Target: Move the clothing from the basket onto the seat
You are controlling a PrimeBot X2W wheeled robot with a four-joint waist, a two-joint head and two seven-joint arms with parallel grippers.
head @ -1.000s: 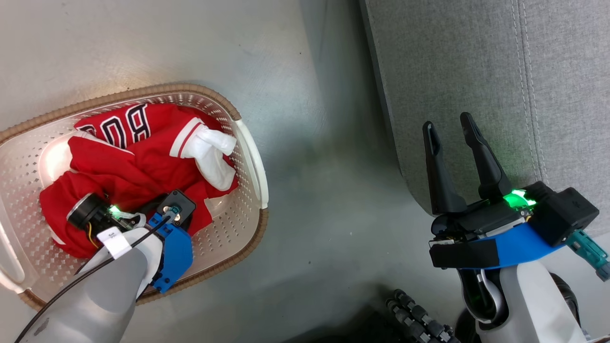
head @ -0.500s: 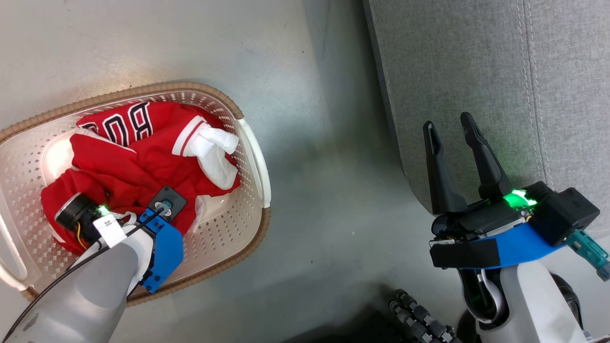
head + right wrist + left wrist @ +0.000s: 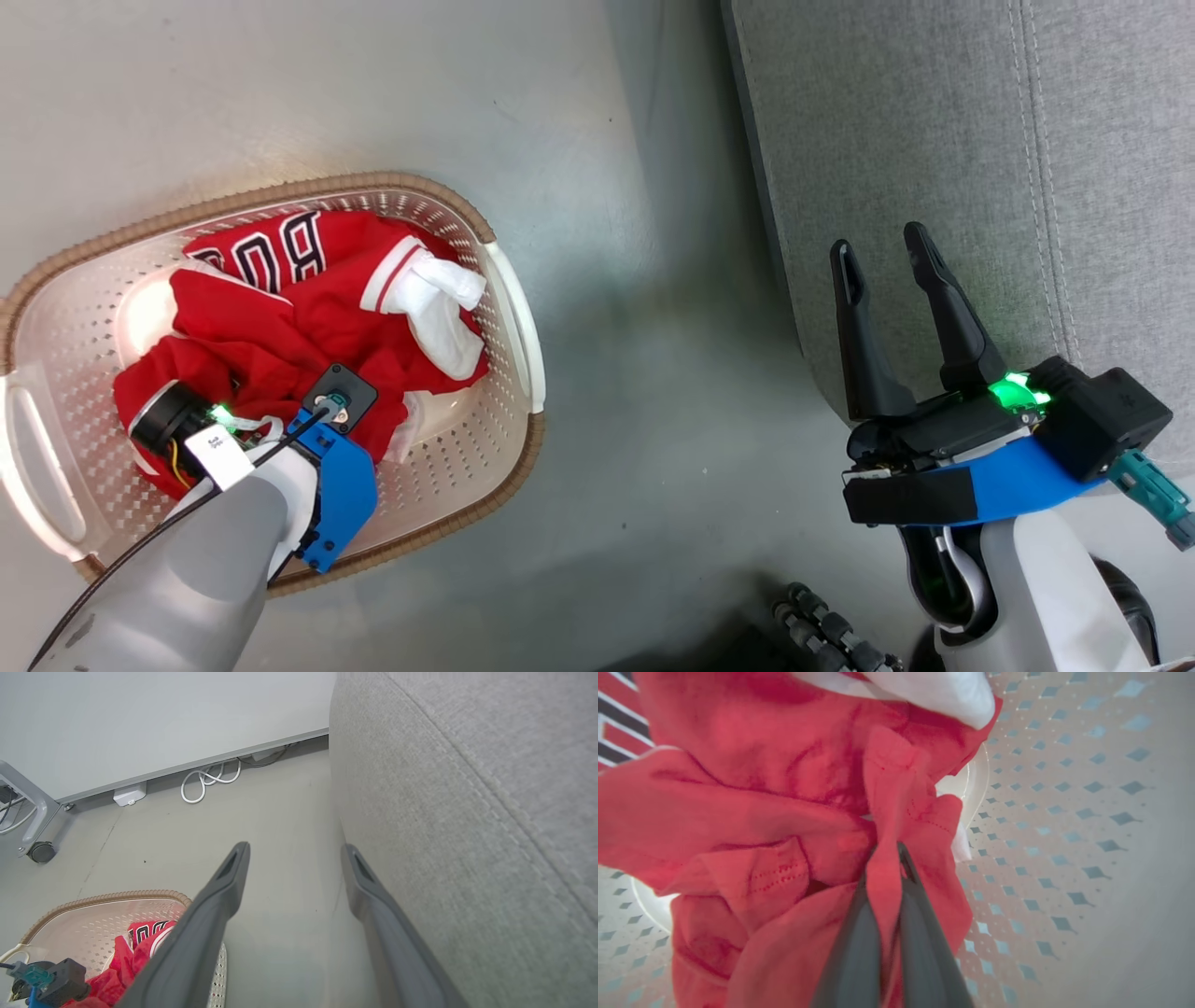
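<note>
The left gripper (image 3: 888, 854) is down inside the basket (image 3: 521, 327), its fingers drawn narrow and pinching a fold of the clothing (image 3: 784, 788) — red fabric runs up between them. The rest of the clothing lies bunched around and beyond the tips, with a white panel on the far side, all of it in the basket on the floor (image 3: 644, 401). The right gripper (image 3: 878, 243) hangs wide and empty — well apart from the basket, by the edge of the seat (image 3: 934, 121).
</note>
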